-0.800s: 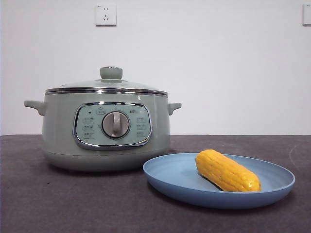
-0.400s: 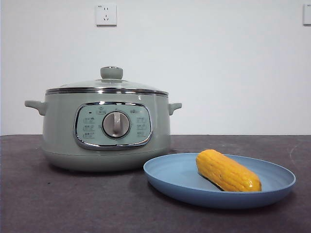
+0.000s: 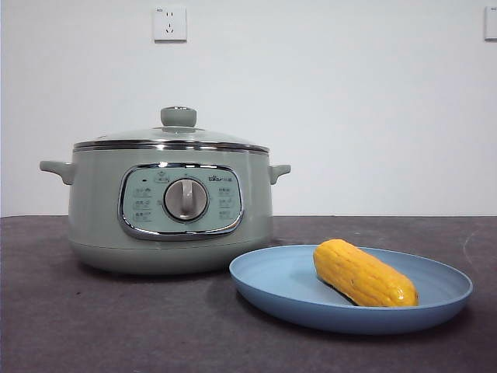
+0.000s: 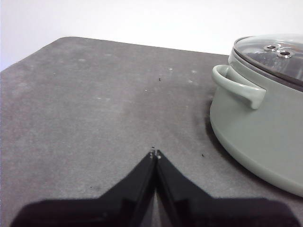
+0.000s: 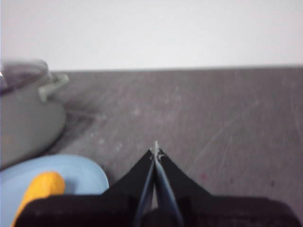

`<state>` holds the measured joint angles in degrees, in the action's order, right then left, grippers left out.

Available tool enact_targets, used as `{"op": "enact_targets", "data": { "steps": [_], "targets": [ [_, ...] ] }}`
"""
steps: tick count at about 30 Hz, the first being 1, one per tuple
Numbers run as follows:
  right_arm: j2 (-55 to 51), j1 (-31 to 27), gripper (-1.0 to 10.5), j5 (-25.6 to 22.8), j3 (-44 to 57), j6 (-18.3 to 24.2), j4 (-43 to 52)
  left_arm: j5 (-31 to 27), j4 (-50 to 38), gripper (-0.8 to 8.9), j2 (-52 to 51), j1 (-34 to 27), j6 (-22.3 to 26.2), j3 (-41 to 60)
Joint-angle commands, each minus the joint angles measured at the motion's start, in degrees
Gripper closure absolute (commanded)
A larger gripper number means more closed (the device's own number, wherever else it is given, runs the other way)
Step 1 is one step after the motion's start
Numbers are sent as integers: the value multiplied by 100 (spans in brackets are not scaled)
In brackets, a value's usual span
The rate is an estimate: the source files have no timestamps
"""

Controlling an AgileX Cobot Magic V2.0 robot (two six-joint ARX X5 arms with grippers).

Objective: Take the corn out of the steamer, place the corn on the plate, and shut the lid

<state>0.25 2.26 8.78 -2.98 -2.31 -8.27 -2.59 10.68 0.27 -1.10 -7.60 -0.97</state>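
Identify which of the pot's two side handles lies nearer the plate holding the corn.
The handle on the steamer side facing the blue plate; the other handle juts toward bare table.

Slight sideways shift across the front view

The round sage-green steamer pot [image 3: 170, 210] and the shallow light-blue plate [image 3: 279, 287] sit a touch further right than before.
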Motion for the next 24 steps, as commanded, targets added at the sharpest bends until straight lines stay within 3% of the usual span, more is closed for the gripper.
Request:
{"op": "enact_targets", "data": {
  "steps": [1,24],
  "targets": [
    [-17,-4,946,-15,271,-326,55,-22,-37,817,-15,-13,-28,76],
    [-15,2,946,-17,271,-323,-131,-22,-35,817,-15,-13,-26,76]
  ]
}}
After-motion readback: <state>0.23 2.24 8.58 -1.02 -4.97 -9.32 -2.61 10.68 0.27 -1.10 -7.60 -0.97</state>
